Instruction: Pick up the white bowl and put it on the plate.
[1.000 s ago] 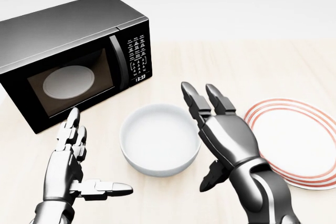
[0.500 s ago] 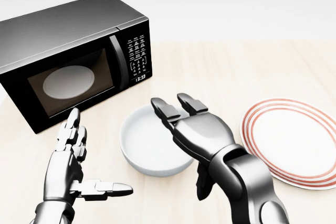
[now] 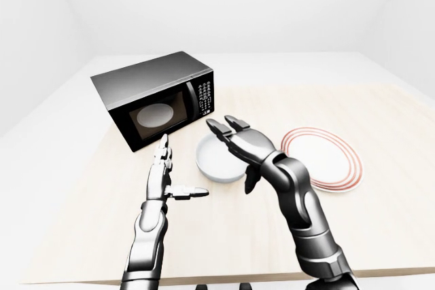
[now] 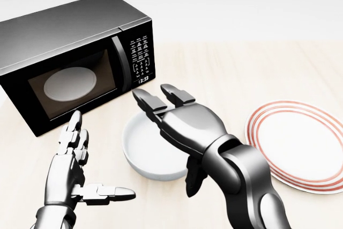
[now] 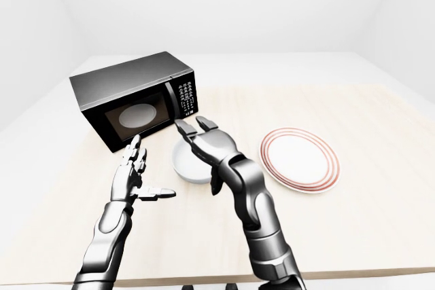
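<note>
Two metallic hands are showing over the pale wooden surface (image 4: 241, 68), and the right hand (image 4: 179, 124) is the nearer to the task's object. The round white ceramic bowl (image 4: 140, 148) is sitting upright on the surface at the centre of the head view, just below the black box-shaped microwave oven (image 4: 69, 52). The right hand is hovering directly over the bowl's right half, palm down, its fingers (image 4: 153, 103) spread wide and pointing toward the upper left, its thumb hanging beside the bowl's lower right rim. Whether any finger is touching the rim cannot be told. It is gripping nothing.

The left hand (image 4: 72, 167) is standing apart at the bowl's lower left, also spread wide and empty, thumb pointing toward the bowl.

The round white plate with red concentric rings (image 4: 300, 143) is lying to the right of the bowl, near but apart. In judgement, the grasp is falling to the right hand, with the carry running rightward.
</note>
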`<state>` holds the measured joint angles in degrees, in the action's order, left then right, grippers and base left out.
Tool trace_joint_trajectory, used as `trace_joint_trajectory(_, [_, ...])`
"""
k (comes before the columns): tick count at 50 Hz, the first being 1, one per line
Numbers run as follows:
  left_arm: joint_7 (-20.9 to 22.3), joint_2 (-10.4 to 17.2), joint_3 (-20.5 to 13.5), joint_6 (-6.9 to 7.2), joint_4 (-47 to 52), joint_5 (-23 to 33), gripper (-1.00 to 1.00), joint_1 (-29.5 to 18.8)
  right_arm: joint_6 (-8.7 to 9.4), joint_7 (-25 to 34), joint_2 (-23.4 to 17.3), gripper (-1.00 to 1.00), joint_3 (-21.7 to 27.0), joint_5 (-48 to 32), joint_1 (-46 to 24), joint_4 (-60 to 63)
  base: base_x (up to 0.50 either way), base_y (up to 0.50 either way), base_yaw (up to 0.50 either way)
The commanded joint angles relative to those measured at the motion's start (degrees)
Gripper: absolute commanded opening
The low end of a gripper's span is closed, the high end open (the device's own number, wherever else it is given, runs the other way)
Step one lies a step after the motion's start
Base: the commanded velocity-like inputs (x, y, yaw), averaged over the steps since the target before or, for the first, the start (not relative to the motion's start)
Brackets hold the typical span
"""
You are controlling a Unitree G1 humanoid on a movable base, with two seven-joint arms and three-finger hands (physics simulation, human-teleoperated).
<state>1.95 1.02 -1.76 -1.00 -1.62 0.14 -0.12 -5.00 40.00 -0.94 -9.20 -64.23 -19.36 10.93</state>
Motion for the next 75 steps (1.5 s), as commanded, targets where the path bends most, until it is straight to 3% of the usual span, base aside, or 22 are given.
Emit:
trace_joint_trajectory(1, [0.1, 0.0, 0.1, 0.14, 0.3, 0.1, 1.0, 0.2, 0.0, 0.0, -0.1, 1.0, -0.2, 0.2, -0.9, -3.0, 0.0, 0.0, 0.0])
trace_joint_trajectory(11, [0.1, 0.0, 0.0, -0.56, -0.6, 0.0, 1.0, 0.0, 0.0, 0.0, -0.8, 1.0, 0.3, -0.8, -2.0, -11.2, 0.0, 0.0, 0.0])
trace_joint_trajectory(25, [0.1, 0.0, 0.1, 0.16, 0.2, 0.0, 1.0, 0.1, 0.0, 0.0, -0.6, 1.0, 0.1, -1.6, -3.2, -17.4, 0.0, 0.0, 0.0])
trace_joint_trajectory(28, [0.1, 0.0, 0.1, -0.21, -0.3, 0.0, 1.0, 0.0, 0.0, 0.0, -0.7, 1.0, -0.2, -2.1, -2.8, -19.2, 0.0, 0.0, 0.0])
trace_joint_trajectory(75, [0.1, 0.0, 0.1, -0.88, -1.2, 0.3, 1.0, -0.2, 0.0, 0.0, -0.9, 1.0, -0.5, -3.8, -2.2, -26.7, 0.0, 0.0, 0.0])
